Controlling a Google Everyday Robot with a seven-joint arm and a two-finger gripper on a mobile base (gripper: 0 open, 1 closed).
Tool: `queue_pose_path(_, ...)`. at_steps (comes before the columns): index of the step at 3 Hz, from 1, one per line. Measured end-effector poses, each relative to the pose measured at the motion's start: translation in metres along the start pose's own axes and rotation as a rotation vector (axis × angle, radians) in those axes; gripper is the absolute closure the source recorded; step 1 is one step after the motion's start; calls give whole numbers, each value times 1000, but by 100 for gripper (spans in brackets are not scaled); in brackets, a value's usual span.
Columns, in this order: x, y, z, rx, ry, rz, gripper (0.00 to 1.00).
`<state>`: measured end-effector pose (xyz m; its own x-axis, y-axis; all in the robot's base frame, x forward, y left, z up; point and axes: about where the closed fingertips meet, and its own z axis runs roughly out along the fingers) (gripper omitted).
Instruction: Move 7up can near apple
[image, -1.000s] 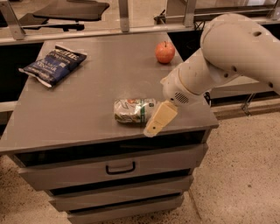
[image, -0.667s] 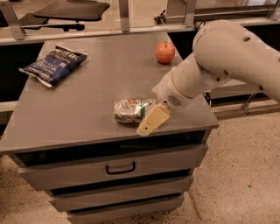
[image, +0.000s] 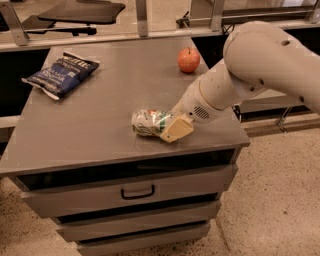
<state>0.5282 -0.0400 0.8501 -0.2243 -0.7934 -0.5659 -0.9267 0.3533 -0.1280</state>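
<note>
The 7up can (image: 148, 122) lies on its side near the front middle of the grey cabinet top (image: 100, 125). It is silvery-white with green bands. My gripper (image: 169, 126) is at the can's right end, low over the top, and its tan front part covers that end of the can. The white arm reaches in from the right. The apple (image: 188, 60) is red-orange with a short stem. It stands upright at the back right of the top, well behind the can and apart from the gripper.
A dark blue chip bag (image: 62, 75) lies at the back left of the top. The cabinet has drawers below, one with a handle (image: 137, 191). A metal rail (image: 142, 20) runs behind the cabinet. The speckled floor (image: 280, 200) lies to the right.
My gripper has moved left and a little down, from just right of the can to against its right end. The can has shifted slightly toward the back; the apple and the bag have not moved.
</note>
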Motion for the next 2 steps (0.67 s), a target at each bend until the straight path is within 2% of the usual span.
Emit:
queue_pose_path(1,11,-30,-25,75,10,3,86)
queue_pose_path(2,10,-31,-27,80,9,1,100)
